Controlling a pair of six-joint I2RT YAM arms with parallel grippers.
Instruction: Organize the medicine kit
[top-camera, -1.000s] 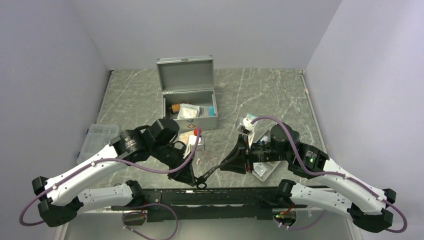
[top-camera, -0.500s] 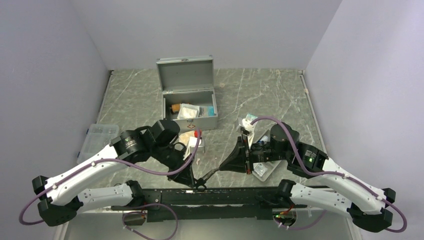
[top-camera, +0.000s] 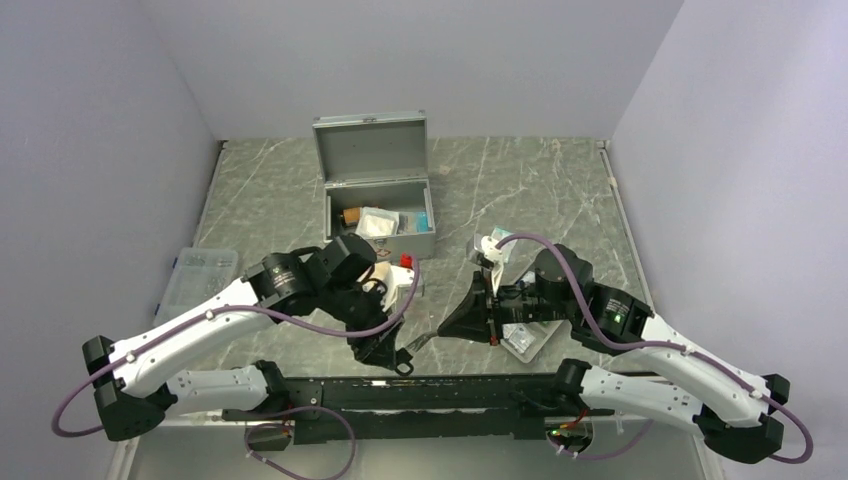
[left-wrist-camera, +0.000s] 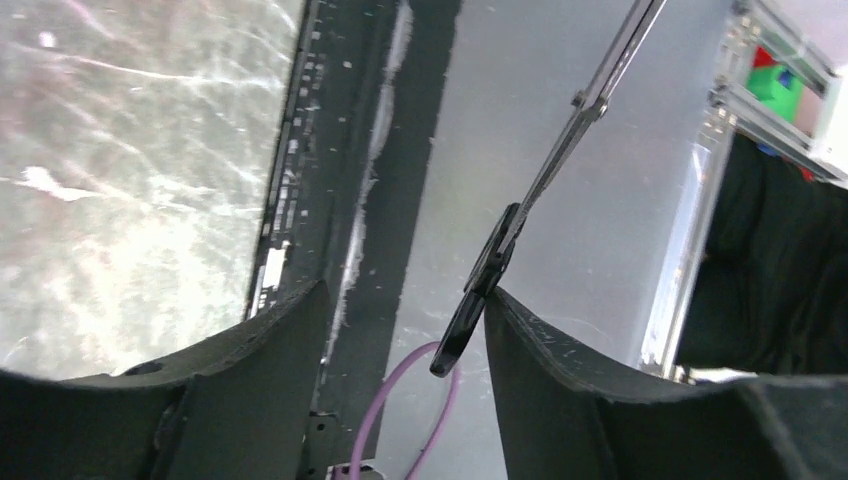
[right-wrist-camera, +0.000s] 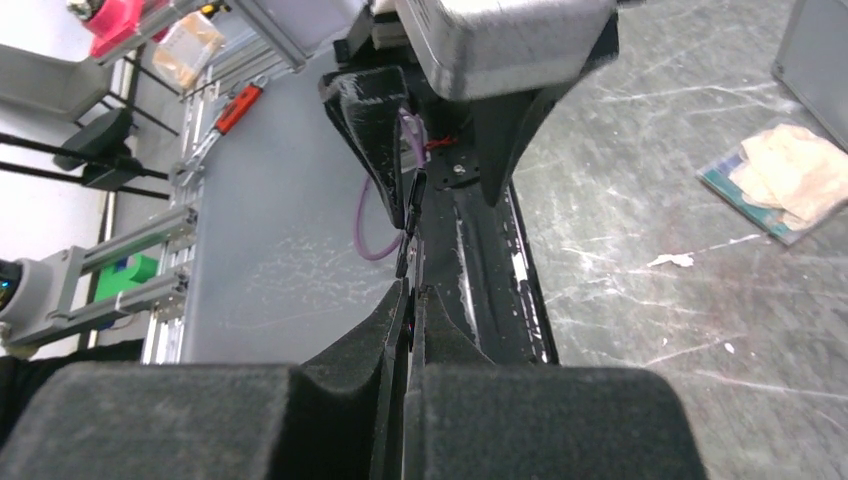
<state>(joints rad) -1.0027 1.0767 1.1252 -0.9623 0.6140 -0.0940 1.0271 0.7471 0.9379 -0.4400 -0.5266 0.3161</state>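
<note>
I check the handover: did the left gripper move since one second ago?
Yes. In the top view the left gripper has shifted a little away from the black base rail, toward the medicine kit, and its jaws now stand open.

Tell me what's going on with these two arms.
A handover of a pair of scissors, it seems. The right tool is shut on the metal blade end, while the left tool stands open around the black handle without clamping it. The medicine kit sits open farther back with a few items inside.
</note>
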